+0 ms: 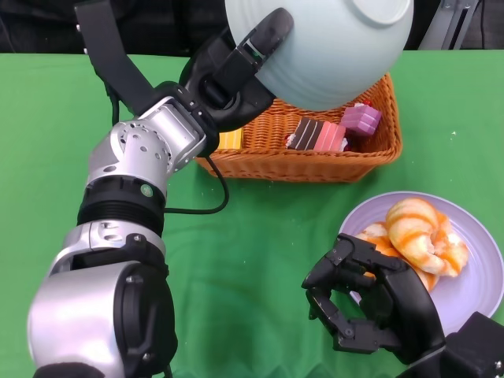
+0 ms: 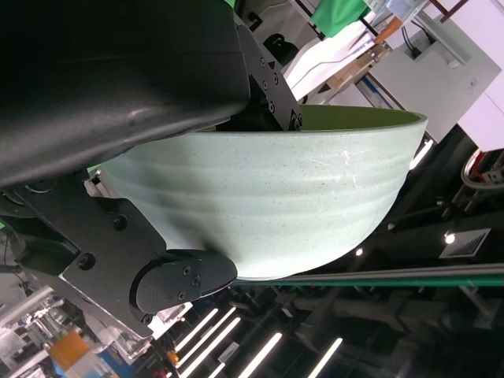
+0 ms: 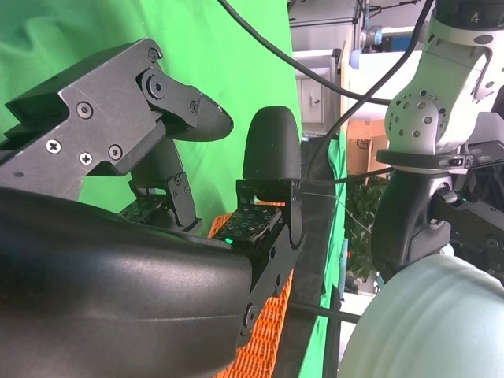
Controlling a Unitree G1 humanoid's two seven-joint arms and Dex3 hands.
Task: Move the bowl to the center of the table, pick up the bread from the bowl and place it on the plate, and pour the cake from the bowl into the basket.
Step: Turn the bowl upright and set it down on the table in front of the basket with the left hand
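My left hand [image 1: 236, 71] grips the rim of the pale green bowl [image 1: 331, 43] and holds it tipped upside down above the wicker basket [image 1: 315, 161]. The left wrist view fills with the bowl's outer wall [image 2: 276, 205] and my fingers [image 2: 181, 283] around it. Cake pieces lie in the basket: a brown layered slice [image 1: 315, 135], a pink one [image 1: 361, 119] and a yellow one [image 1: 230, 139]. Glazed bread [image 1: 417, 232] rests on the lilac plate [image 1: 480, 276]. My right hand [image 1: 366, 303] hovers beside the plate's left rim, fingers curled and apart, holding nothing.
Green cloth [image 1: 260, 260] covers the table. The basket stands at the back centre, the plate at the front right. The right wrist view shows the bowl [image 3: 425, 323], the basket's edge [image 3: 264, 339] and my left forearm [image 3: 441, 102] above.
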